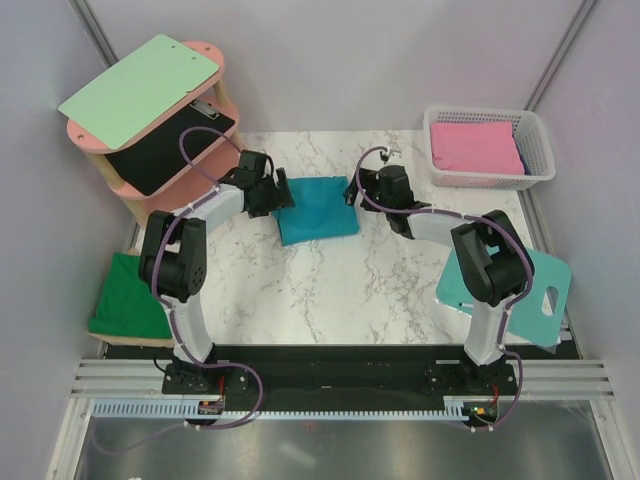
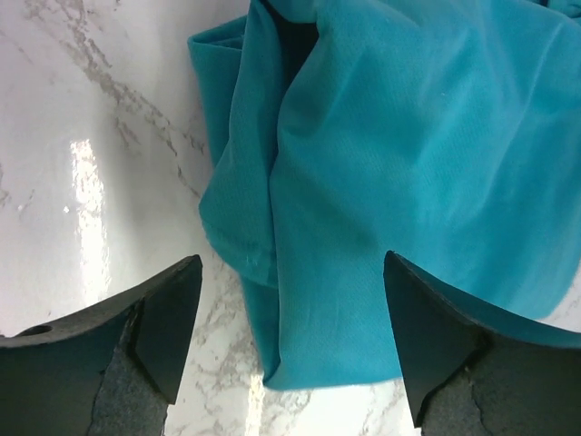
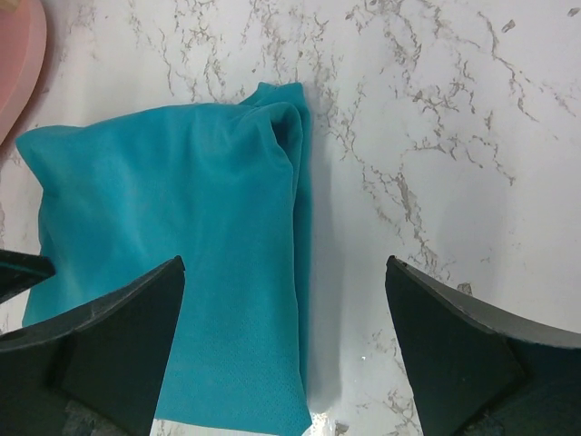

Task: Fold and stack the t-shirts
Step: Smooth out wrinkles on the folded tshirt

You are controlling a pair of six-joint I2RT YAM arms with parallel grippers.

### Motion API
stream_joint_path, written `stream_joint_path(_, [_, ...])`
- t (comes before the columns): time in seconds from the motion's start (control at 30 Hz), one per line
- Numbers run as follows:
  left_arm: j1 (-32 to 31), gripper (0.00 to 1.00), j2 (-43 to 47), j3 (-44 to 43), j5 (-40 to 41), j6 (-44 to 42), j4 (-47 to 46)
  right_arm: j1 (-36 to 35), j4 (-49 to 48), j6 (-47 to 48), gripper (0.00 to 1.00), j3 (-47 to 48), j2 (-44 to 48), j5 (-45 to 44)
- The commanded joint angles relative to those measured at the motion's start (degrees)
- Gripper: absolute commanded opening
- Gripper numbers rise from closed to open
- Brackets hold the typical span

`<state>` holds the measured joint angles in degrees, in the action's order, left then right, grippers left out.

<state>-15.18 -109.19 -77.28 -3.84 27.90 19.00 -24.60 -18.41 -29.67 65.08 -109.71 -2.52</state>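
Marble table (image 1: 330, 300): the folded teal t-shirt (image 1: 317, 210) lies between the left gripper (image 2: 290, 268) and right gripper (image 3: 284, 268), both spread wide and empty. To the right gripper's right, a white basket (image 1: 541, 152) holds folded pink cloth (image 1: 475, 148). The dark green t-shirt (image 1: 130, 295) lies well to the left of the left gripper.

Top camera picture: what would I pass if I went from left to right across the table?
First the dark green t-shirt → left hand → teal-blue t-shirt → right hand → teal board.
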Motion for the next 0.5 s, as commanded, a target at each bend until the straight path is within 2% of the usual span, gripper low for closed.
stream_joint_path(0.0, [0.2, 0.86, -4.3, -1.6, -0.9, 0.1, -5.6, -0.2, -2.7, -0.9, 0.98, -0.7, 0.4, 2.3])
stream_joint_path(0.07, [0.1, 0.81, -5.4, -2.5, -2.7, 0.0, -5.6, 0.0, -2.8, -0.9, 0.98, -0.9, 0.2, 2.3])
stream_joint_path(0.17, [0.1, 0.65, -6.0, -2.9, -4.7, 0.0, -6.4, -0.2, -2.8, -0.9, 0.98, -0.9, -0.4, 2.3])
stream_joint_path(0.2, [0.1, 0.34, -5.6, -2.0, -4.8, 0.1, -6.7, -0.2, -2.7, -0.9, 0.98, -0.8, -0.5, 2.3])
stream_joint_path(0.3, [0.1, 0.03, -2.5, 0.0, -4.2, 0.7, -7.2, -0.2, -2.7, -1.2, 0.98, -0.7, -1.2, 2.4])
stream_joint_path(0.47, [0.1, 0.03, 2.5, 1.6, -6.7, 0.0, -6.8, -0.2, -3.1, -2.1, 0.98, -0.4, -2.6, 4.6])
